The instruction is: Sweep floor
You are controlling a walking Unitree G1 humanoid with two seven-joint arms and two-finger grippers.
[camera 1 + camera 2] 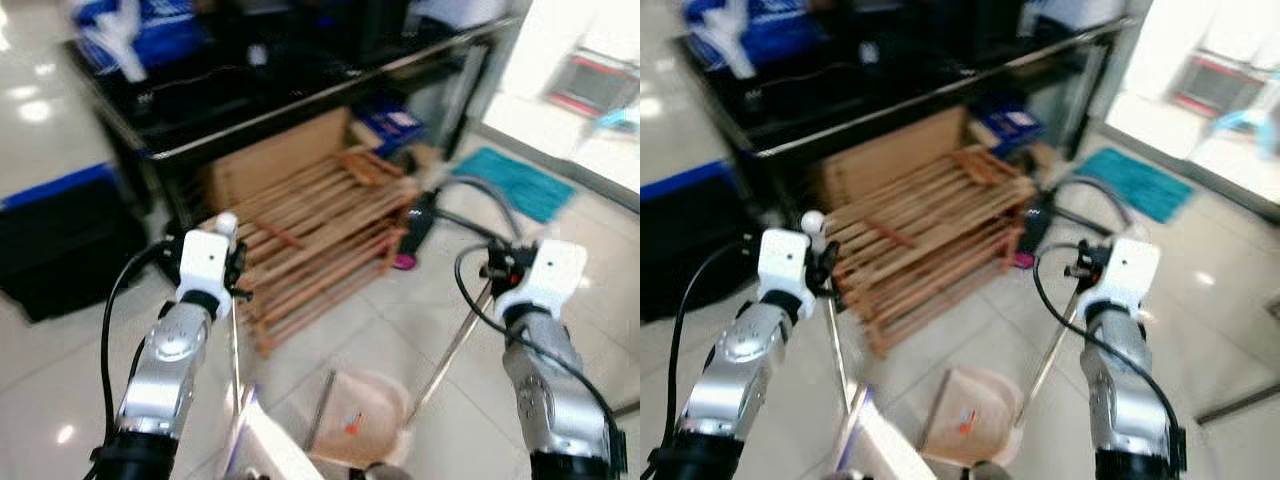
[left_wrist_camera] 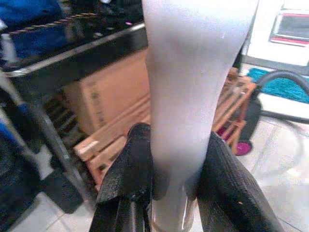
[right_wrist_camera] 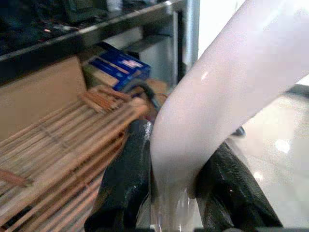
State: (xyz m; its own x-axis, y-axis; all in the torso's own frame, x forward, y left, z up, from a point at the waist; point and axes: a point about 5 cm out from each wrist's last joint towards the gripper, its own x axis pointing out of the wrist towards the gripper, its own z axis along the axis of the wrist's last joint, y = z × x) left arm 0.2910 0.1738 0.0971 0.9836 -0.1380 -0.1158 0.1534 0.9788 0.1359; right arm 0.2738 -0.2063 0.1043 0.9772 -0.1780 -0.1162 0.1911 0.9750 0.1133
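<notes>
Left hand (image 2: 171, 193) clamped on a white broom handle (image 2: 193, 87) — fingers (image 2: 125, 174) pressed on both sides. Right hand (image 3: 176, 188) likewise closed on the dustpan handle (image 3: 217, 106). The pink dustpan (image 1: 365, 415) rests on the tiled floor (image 1: 330, 340) between both arms, below the hands.

No legible text, brand, number or sign was recorded in any view. The blue box (image 3: 120, 64) under the black shelf (image 1: 300, 105) carried a pale label patch, too blurred to read, and the cardboard sheet (image 2: 104, 99) showed a faint dark mark that could not be resolved into characters. The small orange mark inside the dustpan (image 1: 353, 423) was also unreadable.
</notes>
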